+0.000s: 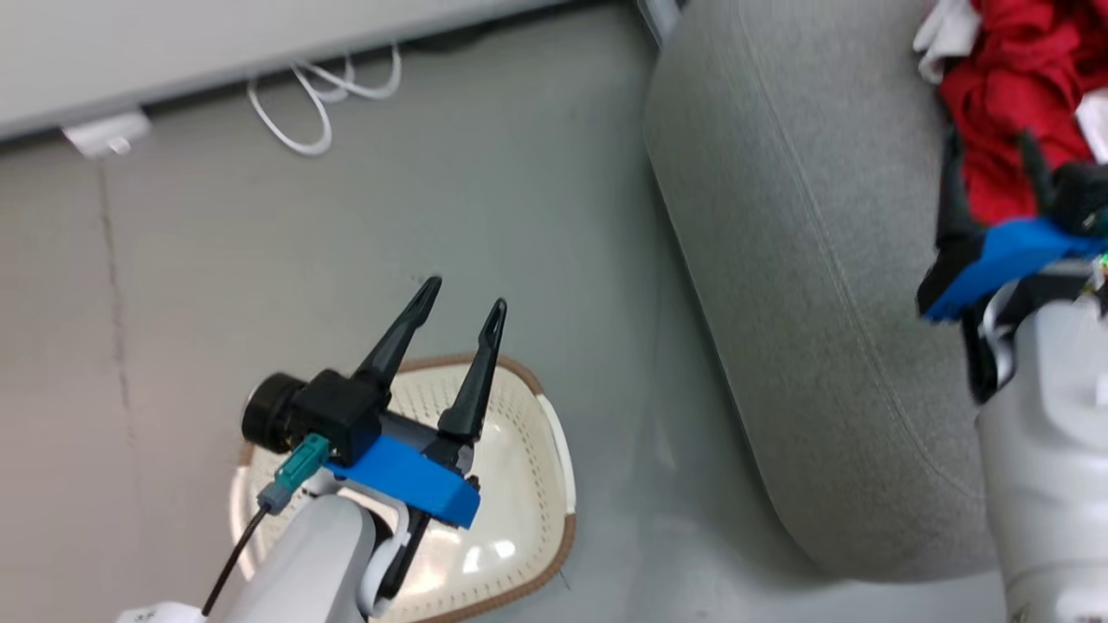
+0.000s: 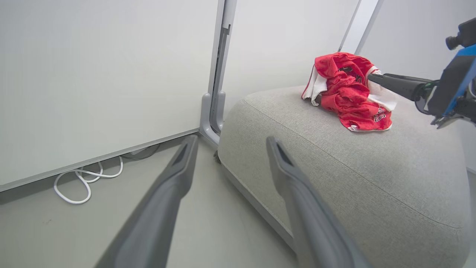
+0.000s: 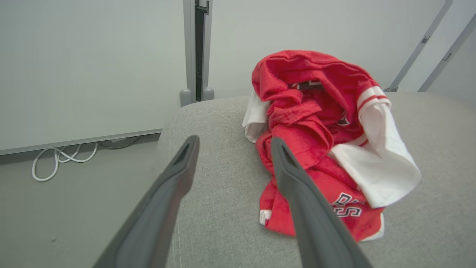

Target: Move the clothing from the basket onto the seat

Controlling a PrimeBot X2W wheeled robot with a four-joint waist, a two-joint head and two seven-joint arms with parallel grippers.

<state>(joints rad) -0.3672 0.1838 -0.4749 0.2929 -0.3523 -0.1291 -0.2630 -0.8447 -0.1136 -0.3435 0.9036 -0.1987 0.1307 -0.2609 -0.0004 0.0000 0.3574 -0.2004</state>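
Note:
The clothing [image 3: 308, 123] is a crumpled red and white pile with white lettering, lying on the grey seat [image 3: 223, 208]. My right gripper [image 3: 233, 140] is open just in front of the pile; its right finger overlaps the fabric in this view and holds nothing. The head view has that gripper [image 1: 991, 138] at the far right, over the clothing [image 1: 1013, 104] on the seat [image 1: 805, 260]. My left gripper [image 1: 465, 294] is open and empty above the basket [image 1: 567, 536] on the floor. What shows of the basket's inside is bare; my arm hides part of it.
A coiled white cable [image 1: 320, 95] and a white plug block [image 1: 108, 134] lie on the grey floor by the pale wall panel. A grey metal post [image 2: 217, 74] stands at the seat's far corner. Open floor separates basket and seat.

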